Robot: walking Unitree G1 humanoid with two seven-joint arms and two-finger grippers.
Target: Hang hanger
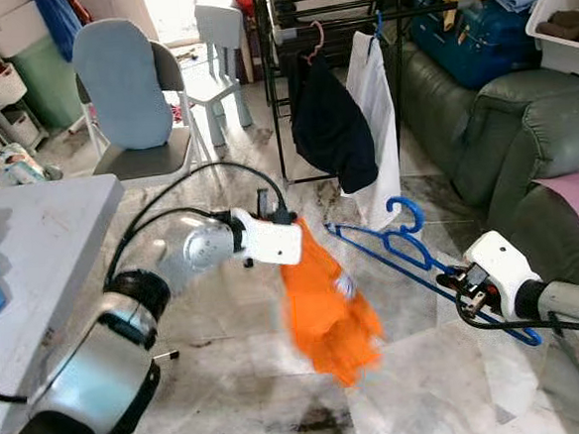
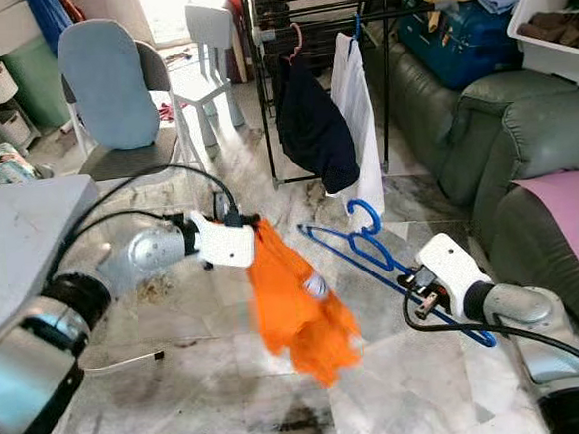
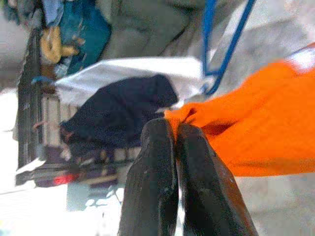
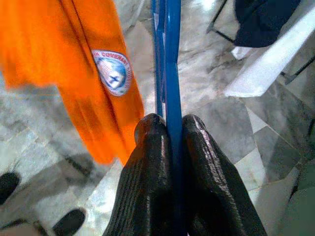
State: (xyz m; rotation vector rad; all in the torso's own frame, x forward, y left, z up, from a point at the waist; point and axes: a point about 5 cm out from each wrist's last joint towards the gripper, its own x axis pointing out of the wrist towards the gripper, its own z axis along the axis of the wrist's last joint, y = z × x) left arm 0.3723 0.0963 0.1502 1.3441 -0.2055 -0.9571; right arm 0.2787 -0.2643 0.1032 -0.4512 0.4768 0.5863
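My left gripper [image 1: 288, 222] is shut on the top edge of an orange garment [image 1: 325, 299], which hangs blurred above the marble floor. In the left wrist view the two black fingers [image 3: 157, 182] pinch the orange cloth [image 3: 261, 132]. To the right, my right gripper [image 1: 453, 283] is shut on a blue plastic hanger [image 1: 401, 244] held tilted, its hook toward the drying rack. The right wrist view shows the blue hanger bar [image 4: 170, 64] clamped between the fingers [image 4: 147, 177], with the orange garment's badge [image 4: 112, 73] beside it.
A black drying rack [image 1: 334, 5] stands ahead with a dark garment [image 1: 331, 125] and a white one [image 1: 377, 112] hung on it. A green sofa [image 1: 502, 133] lies right, a grey table [image 1: 33, 245] left, and a chair [image 1: 132, 99] behind.
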